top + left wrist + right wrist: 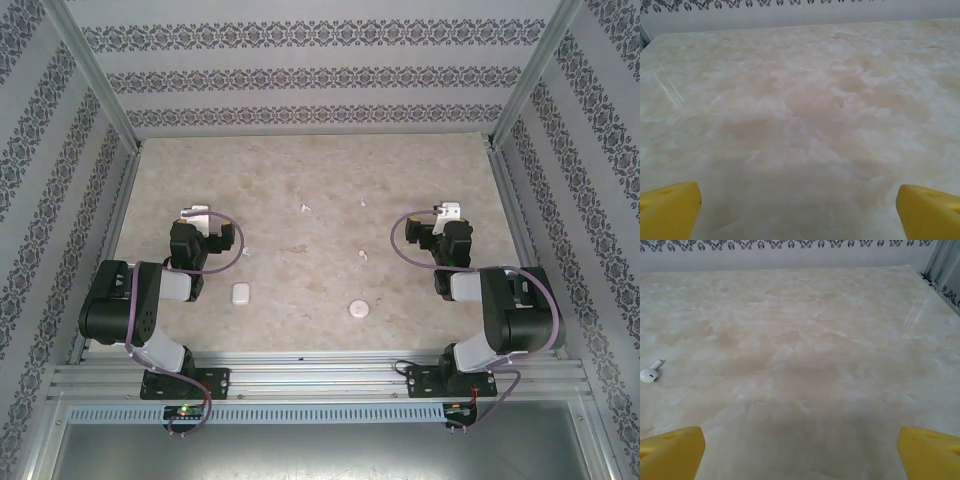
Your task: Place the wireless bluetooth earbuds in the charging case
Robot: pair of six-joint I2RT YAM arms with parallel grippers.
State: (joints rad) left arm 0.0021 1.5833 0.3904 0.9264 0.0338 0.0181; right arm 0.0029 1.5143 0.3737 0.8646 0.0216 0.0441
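**Starting from scratch: every earbud loose, nothing seated**

Nearest on the desk (300,170) lie two small white pieces, well apart. The rounded oblong one on the left I take for the charging case (240,293). The round white piece (358,309) towards the right may be a second case or a lid. Whether either is open is too small to tell.

Beyond them the wireless bluetooth earbuds lie scattered as white specks. One (247,250) sits just right of the left arm and another (363,254) near the middle. Two more lie farther back (305,208) (363,201). None touches the case.

The left claw (195,213) hangs above the left side of the desk. In its wrist view its yellow fingertips (670,210) stand wide apart over bare marble, gripping nothing. The right claw (448,211) mirrors it on the right, also spread and empty (800,452). A single earbud (650,374) lies ahead and to its left, well clear of the fingers.

By my judgement no part of the task is done. Every earbud has yet to be picked up, carried to the case and seated.
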